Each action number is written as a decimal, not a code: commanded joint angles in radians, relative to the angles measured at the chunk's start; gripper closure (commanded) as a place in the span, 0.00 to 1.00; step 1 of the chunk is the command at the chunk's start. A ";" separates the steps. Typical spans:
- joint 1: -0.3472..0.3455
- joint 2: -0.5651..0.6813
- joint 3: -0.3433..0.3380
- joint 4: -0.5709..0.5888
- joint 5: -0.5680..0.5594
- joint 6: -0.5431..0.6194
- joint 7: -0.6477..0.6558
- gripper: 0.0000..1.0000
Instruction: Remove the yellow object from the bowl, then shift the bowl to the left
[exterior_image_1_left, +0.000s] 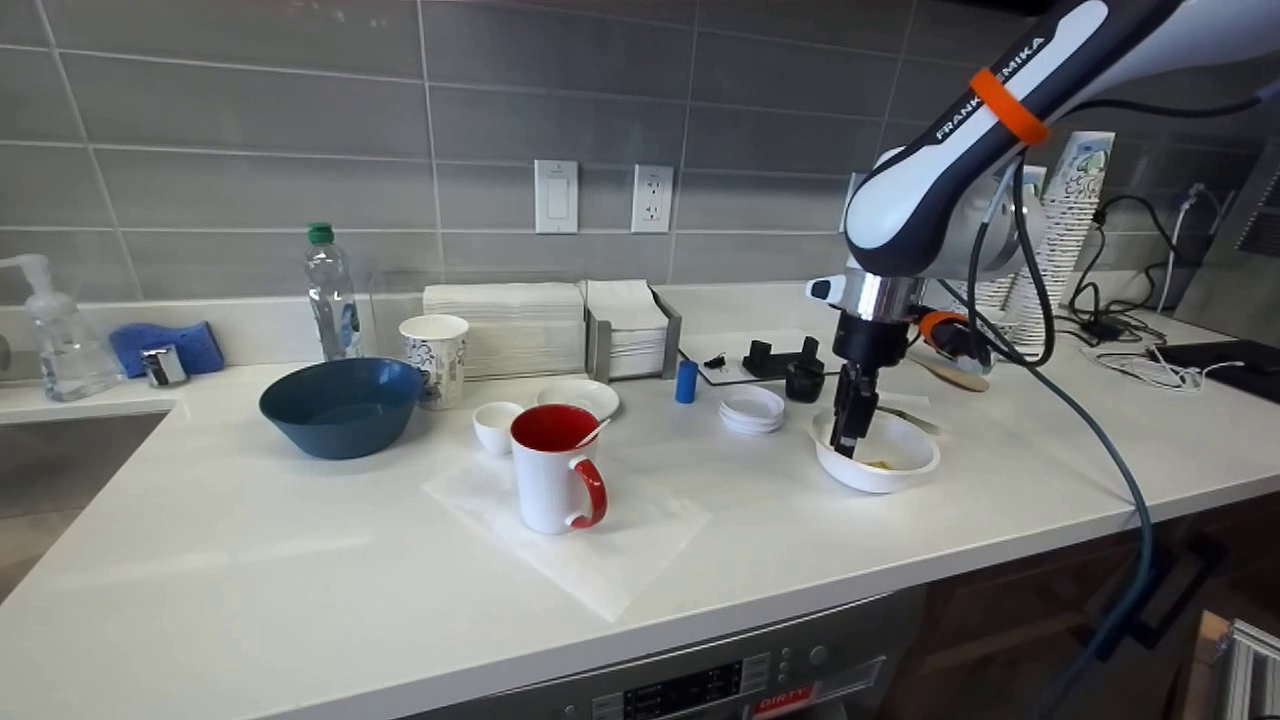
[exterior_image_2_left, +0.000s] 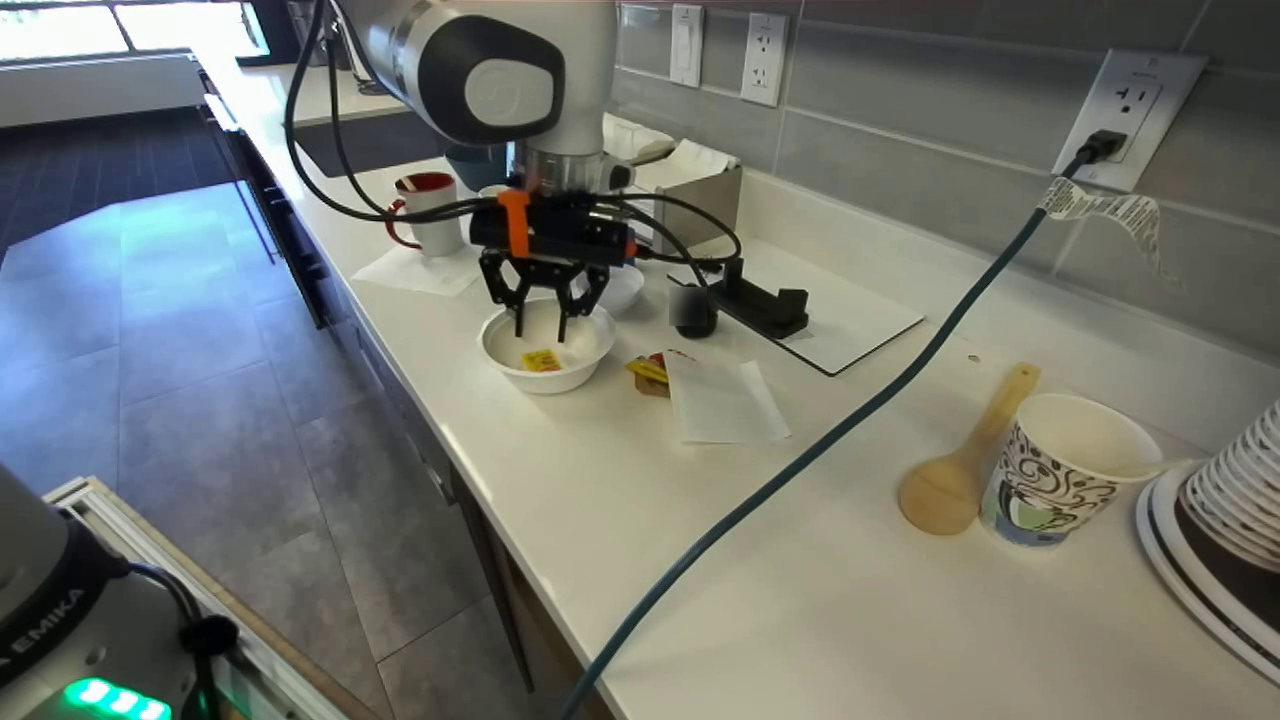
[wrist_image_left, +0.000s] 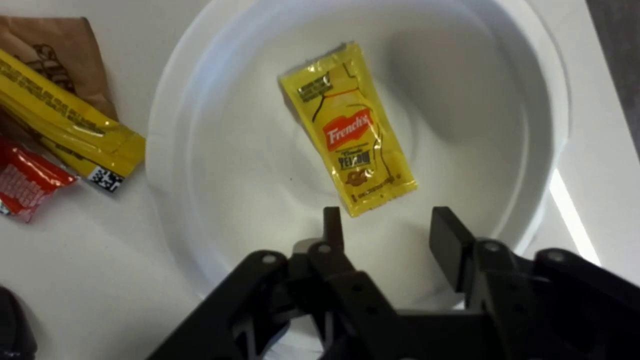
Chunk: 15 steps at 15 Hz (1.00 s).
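A white bowl (wrist_image_left: 235, 140) sits upright on a white table (exterior_image_2_left: 800, 560), and a yellow mustard packet (wrist_image_left: 350, 130) lies face up inside it. A robot claw (wrist_image_left: 387, 227) points down into the bowl, its two fingers spread with nothing between them. In the wrist view the packet lies just beyond the fingertips, its near end close to one of them. Other packets (exterior_image_2_left: 650, 371) lie on the table just beside the bowl; a mug (exterior_image_1_left: 548, 490) stands well apart from it.

The step in hand looks like the reach for the packet; lifting it out and moving the bowl left are yet to be done. To grip well, the claw should shift over the packet's middle and turn a little, so the fingers straddle its long edges. It should then go down gently until the tips nearly meet the bowl's floor, since a thin, probably slick packet could slip from a high pinch. Pushing hard might tip or slide the bowl.
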 joint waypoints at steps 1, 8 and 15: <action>-0.025 0.026 0.033 -0.006 0.023 0.086 -0.028 0.57; -0.032 0.054 0.046 -0.025 -0.037 0.132 -0.001 0.60; -0.024 0.028 0.030 -0.041 -0.144 0.107 0.036 0.51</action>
